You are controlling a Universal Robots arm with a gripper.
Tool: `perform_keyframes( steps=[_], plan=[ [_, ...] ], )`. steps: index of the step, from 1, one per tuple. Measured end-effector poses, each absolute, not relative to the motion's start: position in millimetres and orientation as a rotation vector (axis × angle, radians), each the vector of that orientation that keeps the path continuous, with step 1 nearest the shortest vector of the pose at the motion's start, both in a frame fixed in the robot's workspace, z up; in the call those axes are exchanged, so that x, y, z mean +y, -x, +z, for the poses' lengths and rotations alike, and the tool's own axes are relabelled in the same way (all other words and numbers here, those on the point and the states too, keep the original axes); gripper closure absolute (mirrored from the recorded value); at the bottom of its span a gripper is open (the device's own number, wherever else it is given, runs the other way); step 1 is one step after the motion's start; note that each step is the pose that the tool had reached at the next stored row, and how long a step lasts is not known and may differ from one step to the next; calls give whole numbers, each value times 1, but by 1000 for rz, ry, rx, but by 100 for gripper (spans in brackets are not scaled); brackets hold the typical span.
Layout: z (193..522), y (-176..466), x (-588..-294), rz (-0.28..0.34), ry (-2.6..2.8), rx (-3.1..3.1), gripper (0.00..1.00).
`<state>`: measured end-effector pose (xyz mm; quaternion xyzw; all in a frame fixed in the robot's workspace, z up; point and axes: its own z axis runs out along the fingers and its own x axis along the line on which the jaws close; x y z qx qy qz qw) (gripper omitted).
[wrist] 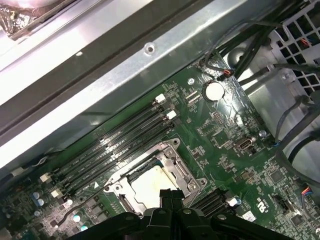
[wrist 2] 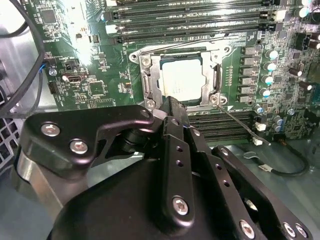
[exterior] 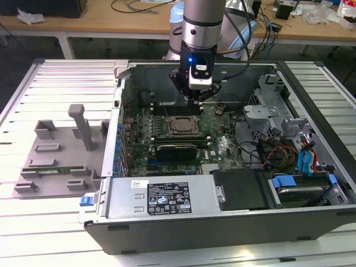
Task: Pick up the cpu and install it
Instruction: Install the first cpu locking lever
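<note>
The cpu (exterior: pixel 181 124) lies flat in the dark socket frame (exterior: pixel 168 125) of the green motherboard (exterior: pixel 219 146), inside the open computer case. Its silver-grey top shows in both wrist views (wrist 2: pixel 184 80) (wrist: pixel 150 187). My gripper (exterior: pixel 196 102) hangs just above the motherboard, a little behind the socket in the exterior view. Its black fingers are shut together with nothing between them, the tips (wrist 2: pixel 172 104) (wrist: pixel 170 194) close to the socket's edge. A thin metal lever (wrist 2: pixel 239 121) runs out from the socket's corner.
Rows of memory slots (wrist 2: pixel 190 15) flank the socket. Cables and drive bays (exterior: pixel 289 150) crowd the case on the exterior view's right. A grey fixture tray (exterior: pixel 55 150) with a green memory stick (exterior: pixel 50 165) lies outside the case on the exterior view's left. Case walls (exterior: pixel 119 111) surround the board.
</note>
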<state>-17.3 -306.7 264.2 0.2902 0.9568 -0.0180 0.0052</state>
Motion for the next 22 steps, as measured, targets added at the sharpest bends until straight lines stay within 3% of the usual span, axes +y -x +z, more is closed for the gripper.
perform_keyframes(
  steps=[22],
  plan=[
    [264, 17, -307, -54, -617, 3066, 89]
  ],
)
